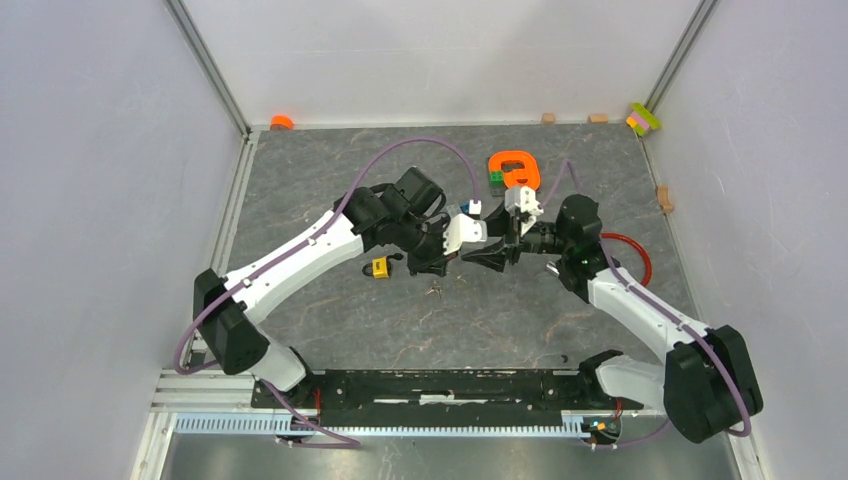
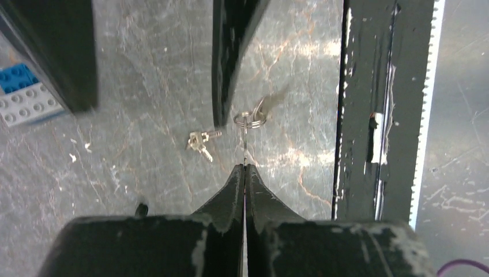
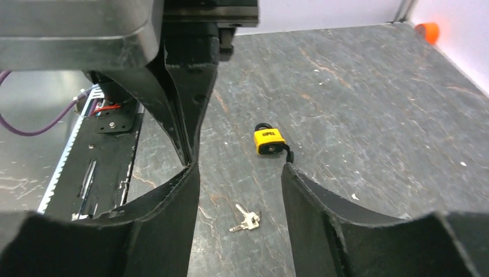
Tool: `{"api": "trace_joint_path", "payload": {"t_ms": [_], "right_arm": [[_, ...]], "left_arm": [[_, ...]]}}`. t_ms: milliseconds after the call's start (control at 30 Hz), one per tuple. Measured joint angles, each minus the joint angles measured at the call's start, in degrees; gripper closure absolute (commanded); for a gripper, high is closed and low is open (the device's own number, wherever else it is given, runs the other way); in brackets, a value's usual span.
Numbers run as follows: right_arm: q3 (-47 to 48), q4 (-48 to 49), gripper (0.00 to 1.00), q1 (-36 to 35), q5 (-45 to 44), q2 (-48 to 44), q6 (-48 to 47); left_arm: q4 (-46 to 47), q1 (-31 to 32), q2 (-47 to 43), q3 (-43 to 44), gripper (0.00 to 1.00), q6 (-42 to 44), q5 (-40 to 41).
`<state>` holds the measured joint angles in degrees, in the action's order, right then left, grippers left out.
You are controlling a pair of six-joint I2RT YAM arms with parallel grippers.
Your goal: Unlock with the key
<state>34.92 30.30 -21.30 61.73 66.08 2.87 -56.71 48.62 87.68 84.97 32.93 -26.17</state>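
Note:
The little yellow padlock (image 1: 381,267) lies flat on the grey table, left of both grippers, and shows in the right wrist view (image 3: 269,140). My left gripper (image 1: 437,265) points down and is shut (image 2: 245,167) on a thin silver key seen edge-on, with its ring (image 2: 249,120) hanging past the fingertips. A loose pair of small silver keys (image 2: 199,140) lies on the table just below the grippers (image 1: 434,291). My right gripper (image 1: 490,258) is open and empty (image 3: 239,167). It hovers above the loose keys (image 3: 247,220), tip to tip with the left one.
An orange holder (image 1: 513,166) with a green brick (image 1: 496,180) stands behind the grippers. A blue-and-white brick (image 2: 23,92) lies near them. A red cable (image 1: 630,250) loops at the right. The black base rail (image 1: 450,385) runs along the near edge. Small blocks (image 1: 643,118) line the back wall.

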Motion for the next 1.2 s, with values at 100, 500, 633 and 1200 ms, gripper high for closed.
{"api": "trace_joint_path", "payload": {"t_ms": [100, 500, 633, 1200], "right_arm": [[1.92, -2.73, 0.49, -2.51, 0.2, 1.64, -2.62], [2.47, -11.82, 0.5, -5.07, 0.98, 4.35, -9.14], [2.71, -13.25, 0.5, -5.05, -0.48, 4.13, -9.75], [10.27, -27.91, 0.54, -3.72, -2.16, 2.4, -20.31]], "left_arm": [[3.58, 0.0, -0.07, -1.18, 0.98, -0.87, -2.58], [7.5, 0.0, -0.85, -3.34, 0.98, -2.01, -4.33], [7.58, 0.02, -0.85, -3.65, 0.98, -2.01, -4.0], [9.2, 0.26, -2.27, -6.62, 0.98, -2.01, -0.26]]}}
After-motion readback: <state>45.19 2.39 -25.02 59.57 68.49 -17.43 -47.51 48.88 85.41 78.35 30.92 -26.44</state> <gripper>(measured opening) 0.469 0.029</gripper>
